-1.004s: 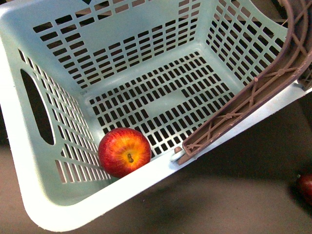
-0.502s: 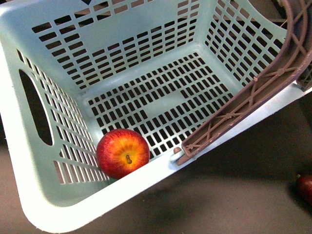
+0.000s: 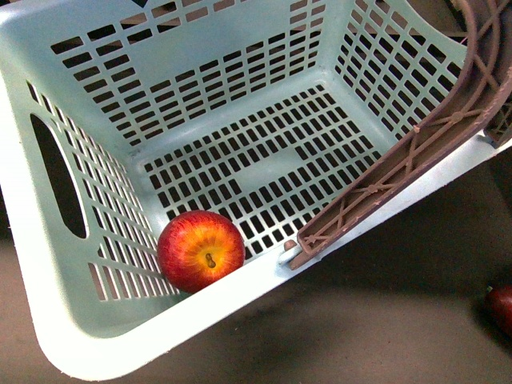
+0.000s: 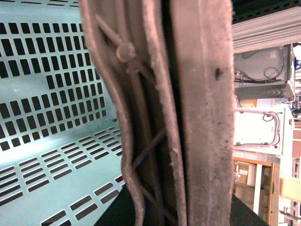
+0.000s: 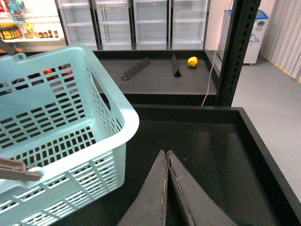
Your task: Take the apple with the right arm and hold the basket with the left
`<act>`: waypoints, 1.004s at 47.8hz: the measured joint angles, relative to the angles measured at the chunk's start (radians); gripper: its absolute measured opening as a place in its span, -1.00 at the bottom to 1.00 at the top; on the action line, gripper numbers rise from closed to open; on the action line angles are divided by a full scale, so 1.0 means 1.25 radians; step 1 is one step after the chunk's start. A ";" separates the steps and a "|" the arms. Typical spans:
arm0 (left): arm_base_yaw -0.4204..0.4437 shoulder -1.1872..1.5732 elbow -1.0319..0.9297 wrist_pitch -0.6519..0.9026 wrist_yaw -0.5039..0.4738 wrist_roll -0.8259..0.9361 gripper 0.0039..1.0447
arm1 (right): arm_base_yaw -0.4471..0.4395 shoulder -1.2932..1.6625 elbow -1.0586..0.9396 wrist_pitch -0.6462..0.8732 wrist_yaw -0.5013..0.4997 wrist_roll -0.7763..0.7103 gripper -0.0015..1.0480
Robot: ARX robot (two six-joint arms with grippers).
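Moved: your basket (image 3: 160, 324) and apple (image 3: 201, 250) barely shifted.
Right claw (image 5: 166, 154): pressed together, empty.
Left claw: can't tell, handle (image 4: 197, 94) blocks it.

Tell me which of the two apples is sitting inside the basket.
The brighter red-and-yellow apple, resting in the basket's near corner. The darker maroon apple lies outside it, on the dark surface at the front view's right edge.

A shop — glass-door coolers (image 5: 153, 21), a shelf of bottles (image 5: 28, 33), a dark display bin (image 5: 211, 150).
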 joint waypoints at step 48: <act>0.021 -0.007 0.000 -0.025 -0.289 -0.291 -0.69 | 0.000 -0.007 0.000 -0.004 0.001 0.000 0.83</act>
